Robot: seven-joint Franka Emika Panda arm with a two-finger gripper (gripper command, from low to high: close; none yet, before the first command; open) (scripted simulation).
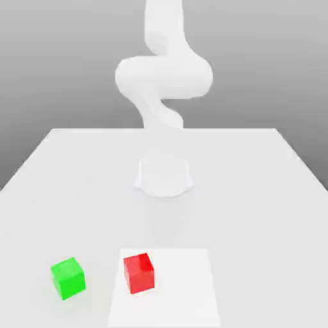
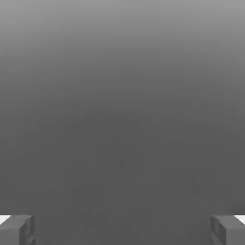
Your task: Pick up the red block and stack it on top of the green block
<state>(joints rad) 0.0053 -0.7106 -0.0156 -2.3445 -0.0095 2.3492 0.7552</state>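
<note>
white table [image 1: 269,192], flat, filling the lower half of the exterior view, brighter white square patch [image 1: 186,288] on its surface near the front edge, plain grey backdrop [image 1: 57,57] behind, shading darker toward the table's far edge

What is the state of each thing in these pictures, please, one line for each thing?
red block: resting on the table, on a lighter patch, not held, nothing on it.
green block: resting on the table, apart from the red block, toward the exterior view's left, top bare.
pincer: open, fingers wide apart, nothing between them.
table: flat, bearing both blocks.
</note>
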